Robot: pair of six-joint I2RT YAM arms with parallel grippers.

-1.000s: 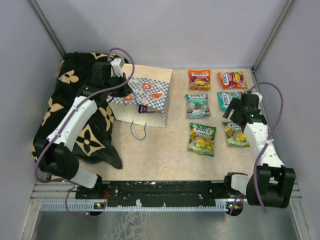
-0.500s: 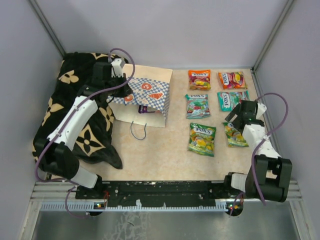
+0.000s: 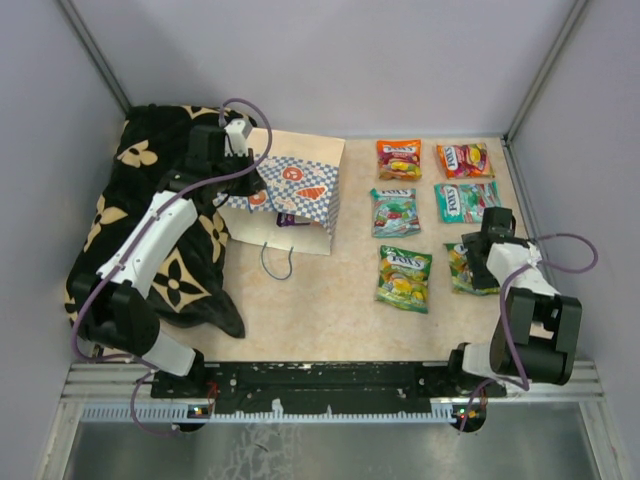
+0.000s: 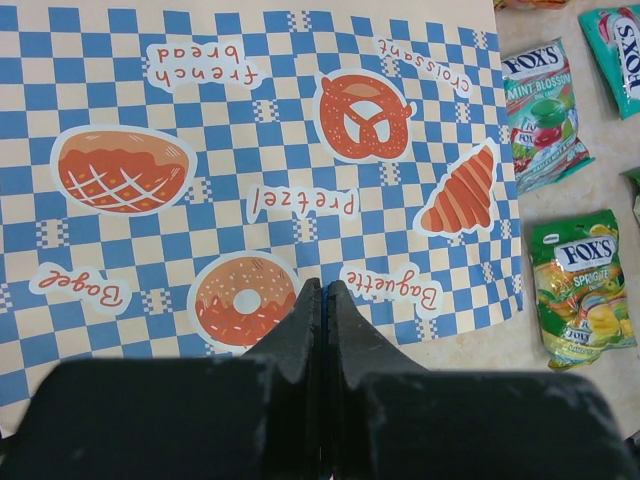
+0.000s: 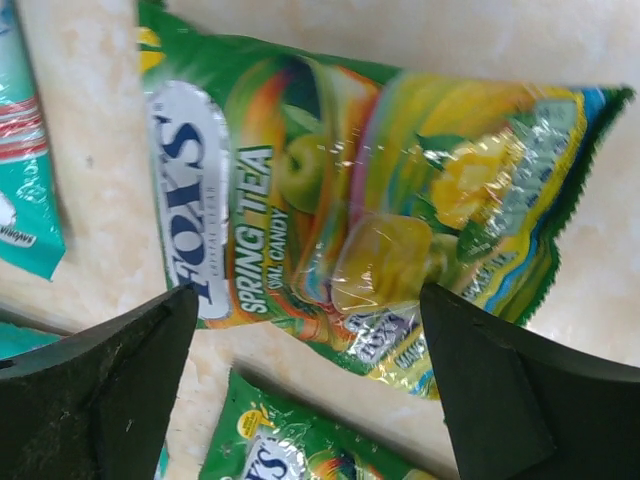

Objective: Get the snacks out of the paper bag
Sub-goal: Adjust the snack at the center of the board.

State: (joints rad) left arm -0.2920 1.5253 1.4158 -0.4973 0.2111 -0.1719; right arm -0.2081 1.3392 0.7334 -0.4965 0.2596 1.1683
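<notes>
barely visible — a purple packet (image 3: 290, 218), seemingly inside the paper bag (image 3: 312, 186).

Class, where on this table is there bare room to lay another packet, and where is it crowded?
Free: the strip between the paper bag and the snacks, and the near table in front of both. Crowded: the right side, with six packets.

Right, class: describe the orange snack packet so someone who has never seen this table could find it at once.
Start at the paper bag lying left of centre; to its right, six packets lie in two columns. The orange packet is the far one of the column nearer the bag, the only orange one, beside a red packet.
</notes>
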